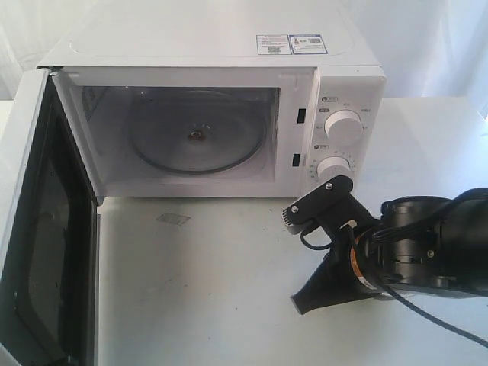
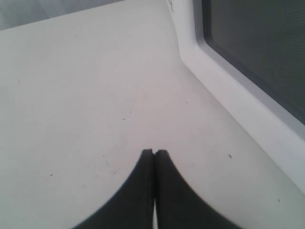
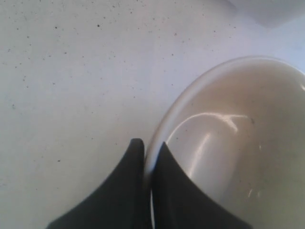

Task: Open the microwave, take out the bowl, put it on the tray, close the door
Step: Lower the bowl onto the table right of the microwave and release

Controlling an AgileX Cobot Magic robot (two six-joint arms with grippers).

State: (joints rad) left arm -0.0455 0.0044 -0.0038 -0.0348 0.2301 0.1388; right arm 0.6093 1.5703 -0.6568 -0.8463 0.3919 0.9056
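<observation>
The white microwave (image 1: 191,46) stands at the back of the table with its cavity showing only the glass turntable (image 1: 194,137). Its door (image 1: 30,229) is swung wide to the left; the dark window and white frame of the door (image 2: 257,52) fill one side of the left wrist view. My right gripper (image 3: 148,145) is shut on the rim of the cream bowl (image 3: 238,143), one finger inside and one outside, just above the table. The right gripper (image 1: 301,303) sits front right of the microwave; only a sliver of the bowl shows in the exterior view. My left gripper (image 2: 154,151) is shut and empty over bare table beside the door. No tray is in view.
Two round knobs (image 1: 343,126) sit on the microwave's right panel, just behind the right arm. White tabletop (image 1: 229,290) stretches between the swung door and the right arm. A pale edge (image 3: 271,9) crosses one corner of the right wrist view.
</observation>
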